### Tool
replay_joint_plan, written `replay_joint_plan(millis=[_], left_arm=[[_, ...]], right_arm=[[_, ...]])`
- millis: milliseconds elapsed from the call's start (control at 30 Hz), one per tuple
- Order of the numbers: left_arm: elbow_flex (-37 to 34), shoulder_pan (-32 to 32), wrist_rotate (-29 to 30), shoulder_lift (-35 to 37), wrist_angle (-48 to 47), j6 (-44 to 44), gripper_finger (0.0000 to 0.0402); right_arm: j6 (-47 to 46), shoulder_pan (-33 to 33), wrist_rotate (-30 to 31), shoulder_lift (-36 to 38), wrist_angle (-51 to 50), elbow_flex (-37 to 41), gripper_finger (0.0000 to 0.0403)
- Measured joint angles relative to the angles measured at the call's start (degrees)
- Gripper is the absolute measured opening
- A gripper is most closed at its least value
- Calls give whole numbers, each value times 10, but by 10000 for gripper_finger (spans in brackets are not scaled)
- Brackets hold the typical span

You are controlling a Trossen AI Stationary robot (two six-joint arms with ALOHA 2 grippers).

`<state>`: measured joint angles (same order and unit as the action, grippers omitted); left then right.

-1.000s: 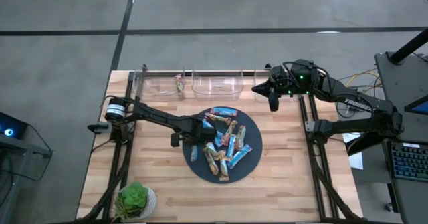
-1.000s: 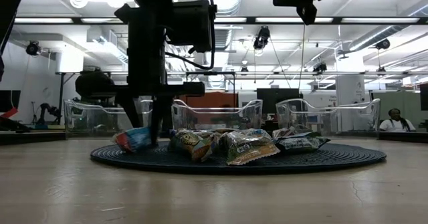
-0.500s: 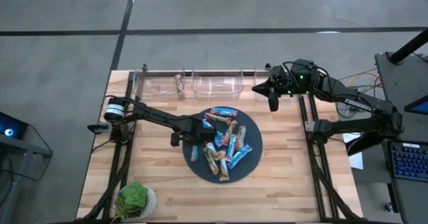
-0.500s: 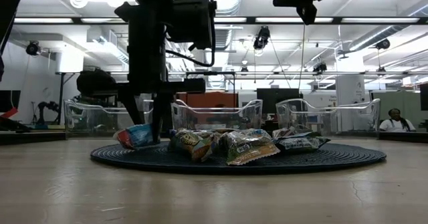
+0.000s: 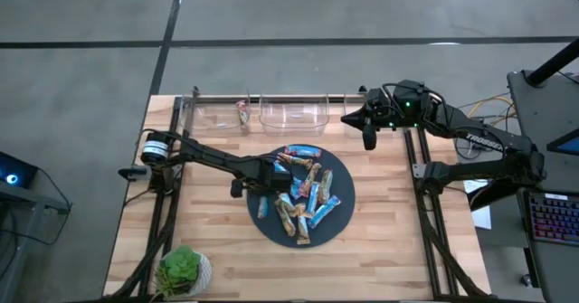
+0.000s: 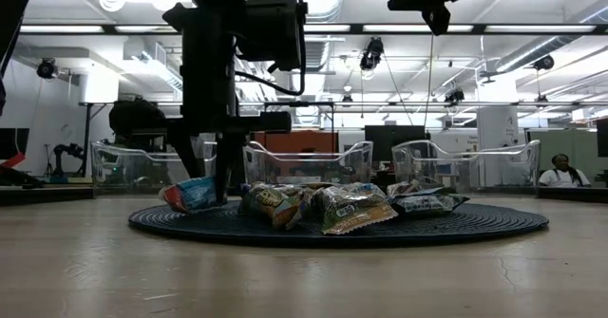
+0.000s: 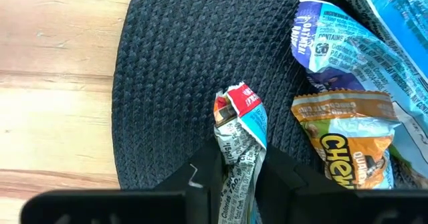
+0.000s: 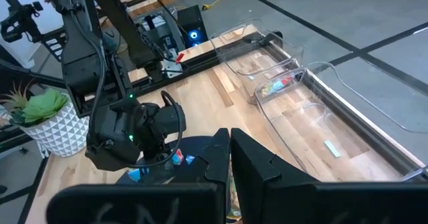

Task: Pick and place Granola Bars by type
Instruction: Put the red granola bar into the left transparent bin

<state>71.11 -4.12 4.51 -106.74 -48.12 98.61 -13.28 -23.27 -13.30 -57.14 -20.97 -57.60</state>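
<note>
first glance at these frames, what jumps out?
The dark round mat mid-table, heaped with shiny granola bars in blue and brown-tan wrappers. At the mat's left edge the left hand is shut on a blue, red and white bar. The right hand hangs shut above the table's far right, near the clear bins; one bin already holds a bar.

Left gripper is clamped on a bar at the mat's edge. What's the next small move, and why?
Probably lift straight up. The left gripper is shut on a blue-red bar that hangs low over the mat, close to the pile. Raising it clears the others before carrying it to a bin.
</note>
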Motion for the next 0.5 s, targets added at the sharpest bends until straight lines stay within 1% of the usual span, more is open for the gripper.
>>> replay_joint_plan(millis=[167, 367, 500], left_arm=[[0, 0, 0, 0, 0, -2, 52], [0, 0, 0, 0, 0, -11, 34], [1, 0, 0, 9, -8, -14, 31]], right_arm=[[0, 0, 0, 0, 0, 0, 8], [0, 0, 0, 0, 0, 0, 8], [0, 0, 0, 0, 1, 0, 8]])
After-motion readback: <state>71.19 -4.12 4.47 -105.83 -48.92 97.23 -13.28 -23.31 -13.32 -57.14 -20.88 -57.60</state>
